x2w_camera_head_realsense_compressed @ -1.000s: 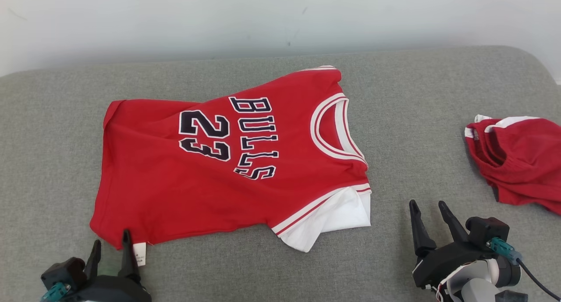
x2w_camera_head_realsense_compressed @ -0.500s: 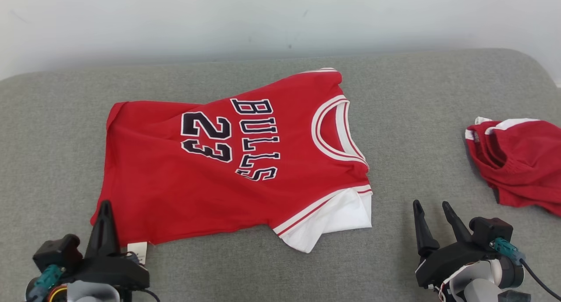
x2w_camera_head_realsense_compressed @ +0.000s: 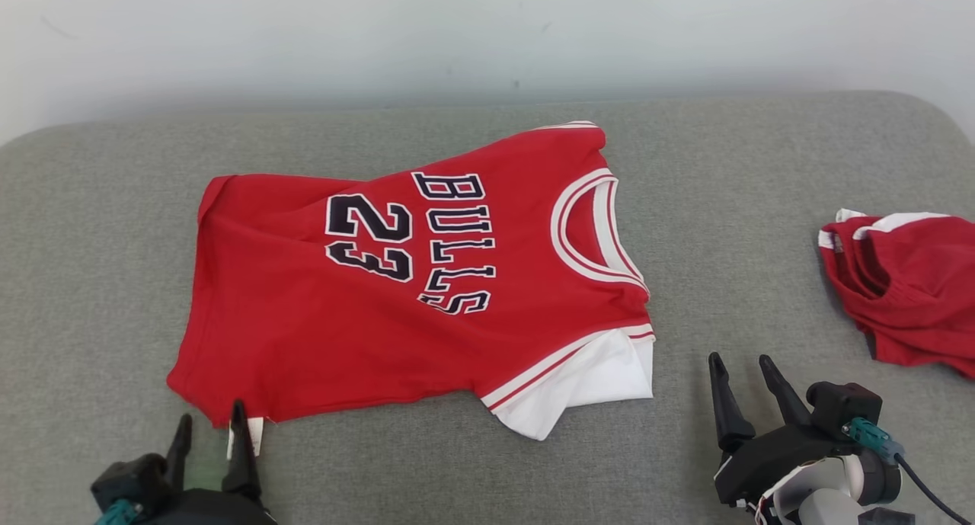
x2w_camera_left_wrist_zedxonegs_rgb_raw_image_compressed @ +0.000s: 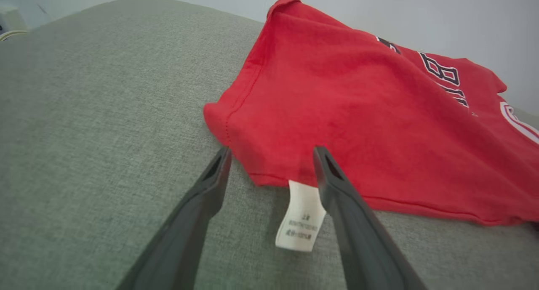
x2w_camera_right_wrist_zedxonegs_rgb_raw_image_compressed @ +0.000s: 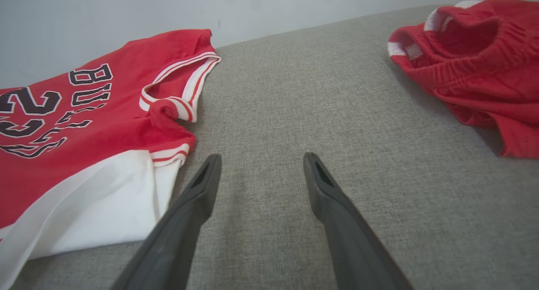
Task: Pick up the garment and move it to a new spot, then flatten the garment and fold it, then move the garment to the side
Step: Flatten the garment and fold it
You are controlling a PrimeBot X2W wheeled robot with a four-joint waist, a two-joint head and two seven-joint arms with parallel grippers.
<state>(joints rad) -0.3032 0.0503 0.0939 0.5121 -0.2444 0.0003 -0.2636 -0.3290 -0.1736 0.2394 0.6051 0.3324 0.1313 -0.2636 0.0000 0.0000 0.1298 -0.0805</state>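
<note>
Left pincer (x2w_camera_head_realsense_compressed: 210,412) reopens after a brief closure, empty, straddling jersey (x2w_camera_head_realsense_compressed: 305,319) hem at label (x2w_camera_left_wrist_zedxonegs_rgb_raw_image_compressed: 301,216); grasp apparently missed, retry likely. Right pincer (x2w_camera_head_realsense_compressed: 739,357) open, empty.

Jersey (x2w_camera_head_realsense_compressed: 320,334) lies on the couch (x2w_camera_head_realsense_compressed: 91,281), shorts (x2w_camera_head_realsense_compressed: 914,296) well to its right

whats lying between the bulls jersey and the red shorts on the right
Nothing, just bare grey upholstery from the Bulls jersey to the red shorts, seen in the head view and the right wrist view.
</note>
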